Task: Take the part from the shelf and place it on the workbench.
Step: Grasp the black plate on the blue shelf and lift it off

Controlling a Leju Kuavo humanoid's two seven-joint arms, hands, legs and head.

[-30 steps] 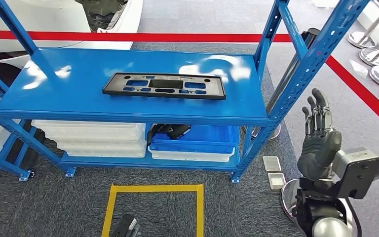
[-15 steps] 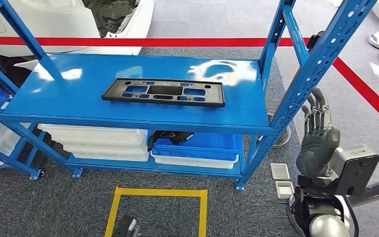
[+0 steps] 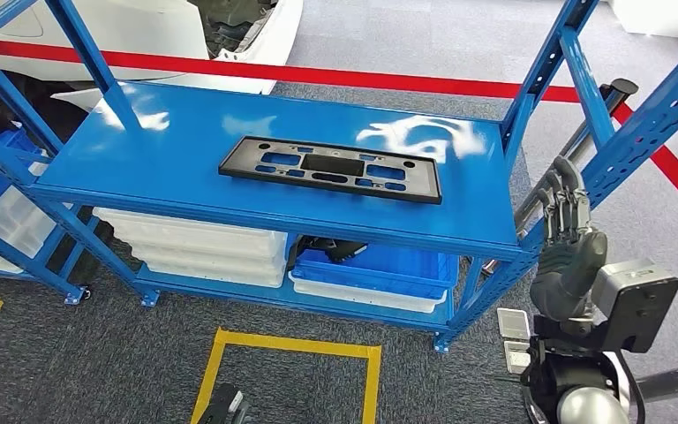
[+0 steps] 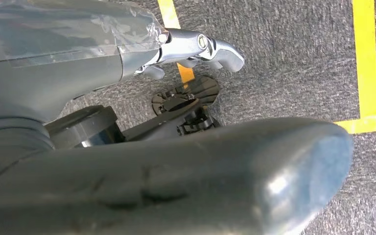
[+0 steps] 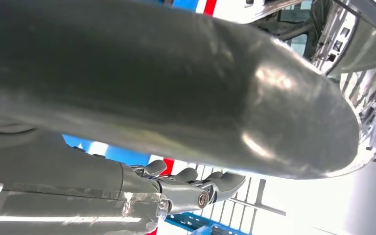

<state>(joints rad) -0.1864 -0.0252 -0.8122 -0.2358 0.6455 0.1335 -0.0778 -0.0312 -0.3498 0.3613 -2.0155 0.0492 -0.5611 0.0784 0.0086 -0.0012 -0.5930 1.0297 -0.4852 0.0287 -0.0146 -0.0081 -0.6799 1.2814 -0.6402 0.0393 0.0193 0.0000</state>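
Landmark: blue shelf unit, steel, two tiers, its upper deck glossy with light glare.

1. Stacked white and blue bins — off the shelf unit's left end, on a neighbouring rack, partly cut by the frame edge.
2. White trays — stacked on the shelf unit's lower tier, left half.
3. Yellow tape square — on the grey carpet in front of the shelf unit.
4. Left hand — low in the head view, in front of the shelf unit, over the tape square. In the left wrist view the fingers lie extended above the carpet and tape, nothing in them.
5. Part — black, flat, rectangular plate with cut-outs; lies flat on the shelf unit's upper deck, toward its front edge and right of centre. Neither hand touches it.
6. Blue bin — lower tier, right half, seated in a white tray; a dark object behind it, too hidden to identify.
7. Red barrier belt — strung above the floor behind the shelf unit.
8. Right hand — raised just outside the shelf unit's front right post, fingers straight and pointing upward, holding nothing.
9. Two small square plates — on the floor by the shelf unit's right foot.
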